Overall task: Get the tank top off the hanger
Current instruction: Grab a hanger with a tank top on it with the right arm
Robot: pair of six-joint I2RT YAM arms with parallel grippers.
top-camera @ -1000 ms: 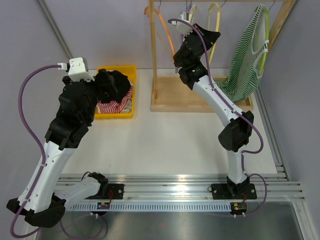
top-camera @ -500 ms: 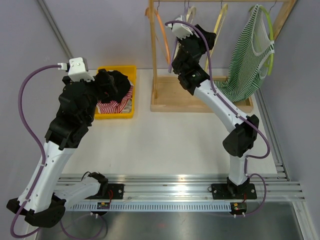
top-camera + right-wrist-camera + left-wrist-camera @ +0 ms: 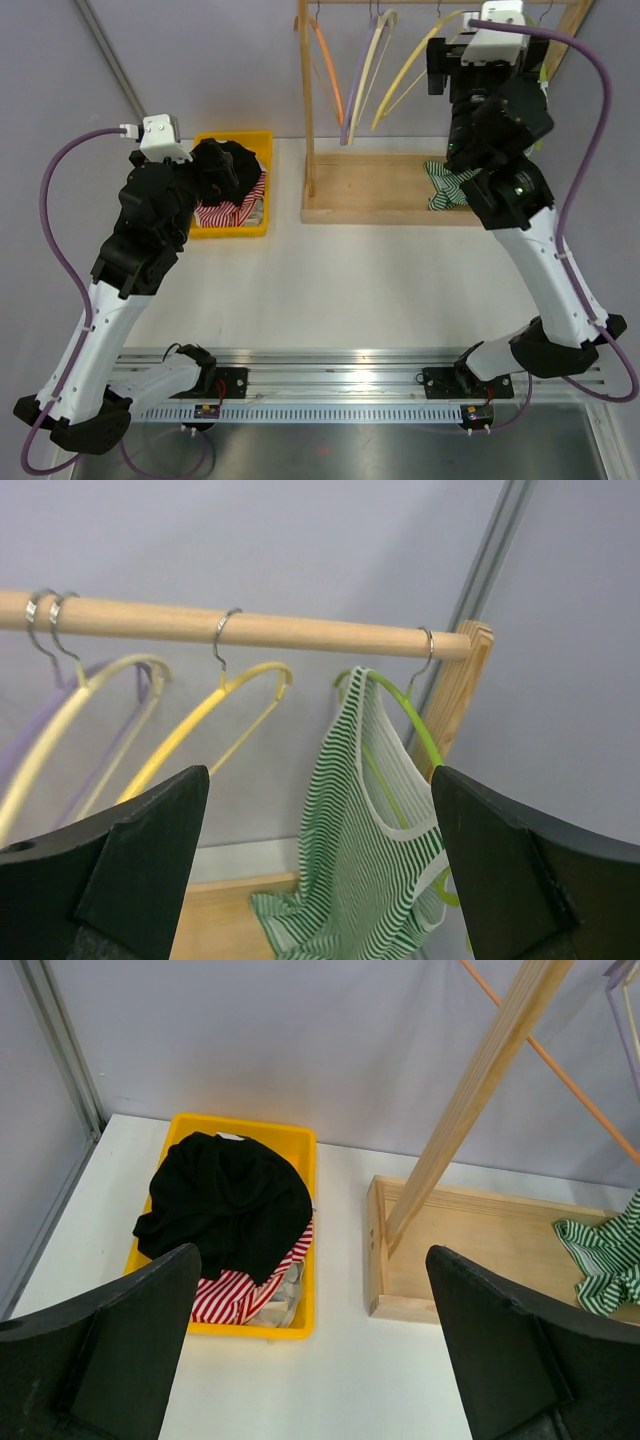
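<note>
A: Holding anything, the right gripper (image 3: 318, 780)?
B: No, fingers spread wide, empty. Straight ahead the tank top (image 3: 370, 840) hangs lengthwise down from the green hanger (image 3: 405, 715), hem on the wooden base (image 3: 230, 910).
A: Around it?
B: Yellow hanger (image 3: 215, 705) beside, post (image 3: 455, 700) behind. Left gripper (image 3: 315, 1260), also spread, above the yellow bin (image 3: 300, 1150).

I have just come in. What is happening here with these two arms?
The right gripper is raised to the rail, jaws open and empty, facing the green striped tank top. The top hangs on the green hanger, its lower end lying on the wooden base. The left gripper, also open, hovers near the yellow bin of clothes, holding nothing.
</note>
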